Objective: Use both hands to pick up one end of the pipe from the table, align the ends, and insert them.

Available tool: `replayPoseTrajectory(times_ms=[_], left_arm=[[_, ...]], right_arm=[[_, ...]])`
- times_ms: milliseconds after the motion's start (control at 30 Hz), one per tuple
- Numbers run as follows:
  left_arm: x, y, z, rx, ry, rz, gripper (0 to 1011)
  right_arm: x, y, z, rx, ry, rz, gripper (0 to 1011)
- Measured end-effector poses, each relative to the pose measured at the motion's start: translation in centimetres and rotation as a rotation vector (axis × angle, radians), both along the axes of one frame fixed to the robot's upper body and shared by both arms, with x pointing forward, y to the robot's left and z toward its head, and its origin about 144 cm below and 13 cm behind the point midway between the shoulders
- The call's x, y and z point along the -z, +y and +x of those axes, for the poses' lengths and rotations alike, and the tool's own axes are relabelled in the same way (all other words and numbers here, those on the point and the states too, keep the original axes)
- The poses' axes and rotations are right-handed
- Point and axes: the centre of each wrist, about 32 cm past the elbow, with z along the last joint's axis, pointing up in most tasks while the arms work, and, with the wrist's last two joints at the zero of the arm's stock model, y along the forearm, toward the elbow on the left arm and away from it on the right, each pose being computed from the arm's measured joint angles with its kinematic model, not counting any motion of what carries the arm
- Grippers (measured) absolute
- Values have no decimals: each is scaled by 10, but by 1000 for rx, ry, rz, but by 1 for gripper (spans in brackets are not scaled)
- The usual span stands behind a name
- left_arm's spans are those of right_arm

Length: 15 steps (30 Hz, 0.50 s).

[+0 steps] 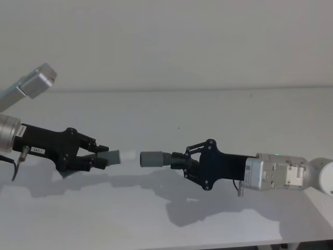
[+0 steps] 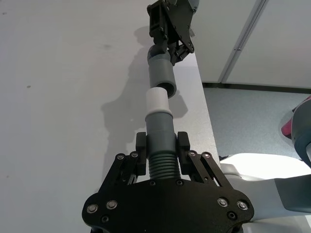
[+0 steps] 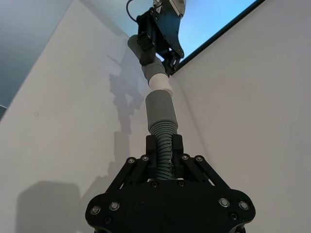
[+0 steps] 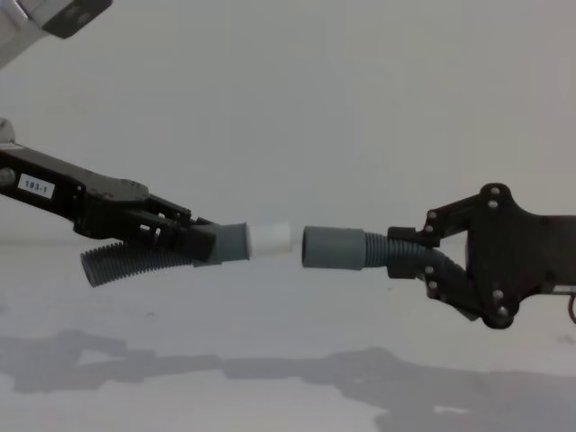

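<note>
Above the table [image 1: 171, 229], both hoses hang nose to nose: left gripper [image 1: 99, 156] clamps the plug hose [image 4: 225, 243], right gripper [image 1: 179, 159] clamps the socket hose [image 4: 335, 248]. White plug [image 4: 270, 238] sits just left of the socket mouth, axes nearly level, gap small. Looks ready for a straight push together.

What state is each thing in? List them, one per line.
left gripper: shut on plug hose, lifted.
right gripper: shut on socket hose, lifted.
plug hose: held, white tip facing socket, not inserted.
socket hose: held, aligned, small gap remains.
table: beneath both.
</note>
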Motion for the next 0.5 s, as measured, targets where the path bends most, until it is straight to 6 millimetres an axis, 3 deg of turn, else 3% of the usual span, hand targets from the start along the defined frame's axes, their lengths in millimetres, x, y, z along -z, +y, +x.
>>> replayPoseTrajectory(times_ms=[500], left_arm=[[0, 0, 0, 0, 0, 0, 339]], right_arm=[[4, 2, 2, 7, -3, 9, 161]])
